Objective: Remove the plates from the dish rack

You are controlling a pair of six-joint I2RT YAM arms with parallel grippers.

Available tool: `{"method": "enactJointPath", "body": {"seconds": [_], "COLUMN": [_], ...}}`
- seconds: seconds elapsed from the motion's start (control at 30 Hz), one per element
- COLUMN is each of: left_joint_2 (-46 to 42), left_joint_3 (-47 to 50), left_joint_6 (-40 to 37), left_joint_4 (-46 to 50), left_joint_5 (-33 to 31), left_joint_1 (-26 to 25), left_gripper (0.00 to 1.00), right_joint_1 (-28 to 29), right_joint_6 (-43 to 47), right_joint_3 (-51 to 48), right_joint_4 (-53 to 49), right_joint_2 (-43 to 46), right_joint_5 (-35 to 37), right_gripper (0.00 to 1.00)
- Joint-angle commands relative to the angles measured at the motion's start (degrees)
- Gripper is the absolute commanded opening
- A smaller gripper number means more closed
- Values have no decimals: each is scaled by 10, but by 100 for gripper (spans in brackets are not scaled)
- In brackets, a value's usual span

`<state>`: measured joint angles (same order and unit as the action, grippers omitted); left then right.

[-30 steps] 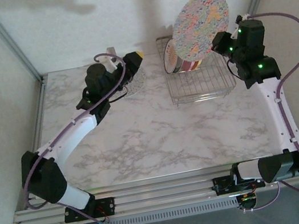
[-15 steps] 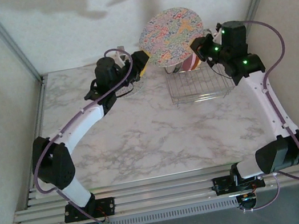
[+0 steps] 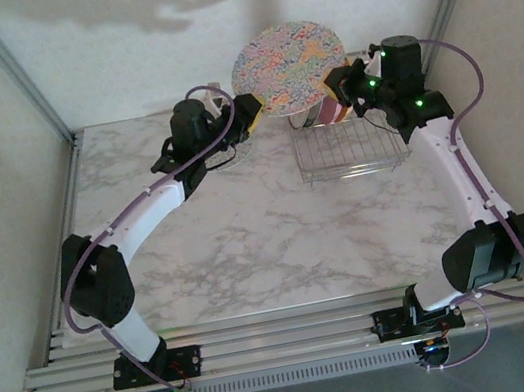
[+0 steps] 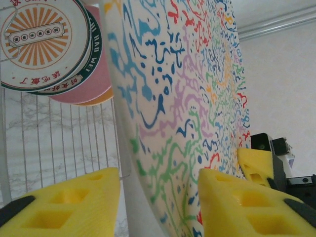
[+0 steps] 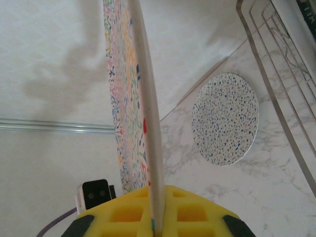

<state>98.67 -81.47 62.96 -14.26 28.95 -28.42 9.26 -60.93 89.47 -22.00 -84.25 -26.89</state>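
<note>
1. Right hand (image 3: 335,81): pressed together on the rim of the multicolour plate (image 3: 285,68), pinching it. In the right wrist view the plate's edge runs straight down between the yellow fingers (image 5: 123,212).
2. Multicolour plate: held in the air on edge, above the far left corner of the dish rack (image 3: 350,150) and clear of the wires.
3. Left hand (image 3: 253,114): at the opposite side of the same plate. Its yellow fingers (image 4: 69,202) stand one on each side of the plate's rim, with the patterned face against the right-hand finger. The pads are not pressing on the plate yet, just straddling it.
4. Dish rack: sits on the far right part of the marble worktop (image 3: 249,239). More plates stand on edge at its far left end: a white plate (image 4: 39,44) with an orange sunburst centre in front, a pink plate (image 4: 86,84) behind it, and a sliver of a tan plate (image 4: 101,98) further back.
5. Blue-speckled plate (image 5: 225,118): lies flat on the worktop, left of the rack and apart from it.
</note>
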Motion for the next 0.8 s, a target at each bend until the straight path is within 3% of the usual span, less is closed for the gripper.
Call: {"method": "enactJointPath", "body": {"seconds": [0.0, 0.43, 0.6, 0.63, 0.73, 0.77], "left_joint_2": [8, 6, -2, -6, -17, -20], "left_joint_3": [-23, -23, -17, -15, -5, -3], "left_joint_6": [3, 10, 17, 21, 34, 36], "left_joint_4": [-8, -5, -12, -20, -41, -44], "left_joint_5": [2, 2, 5, 5, 7, 8], "left_joint_1": [-4, -4, -3, -2, 4, 7], "left_gripper": [40, 0, 0, 0, 0, 0], "right_joint_1": [3, 9, 10, 10, 10, 10], "right_joint_6": [-18, -18, 4, 14, 39, 47], "right_joint_3": [-3, -15, -9, -4, 2, 1], "right_joint_4": [53, 40, 21, 11, -14, -18], "right_joint_2": [-1, -4, 0, 0, 7, 10], "right_joint_5": [-30, -41, -36, -32, -13, -7], "right_gripper": [0, 0, 0, 4, 38, 45]}}
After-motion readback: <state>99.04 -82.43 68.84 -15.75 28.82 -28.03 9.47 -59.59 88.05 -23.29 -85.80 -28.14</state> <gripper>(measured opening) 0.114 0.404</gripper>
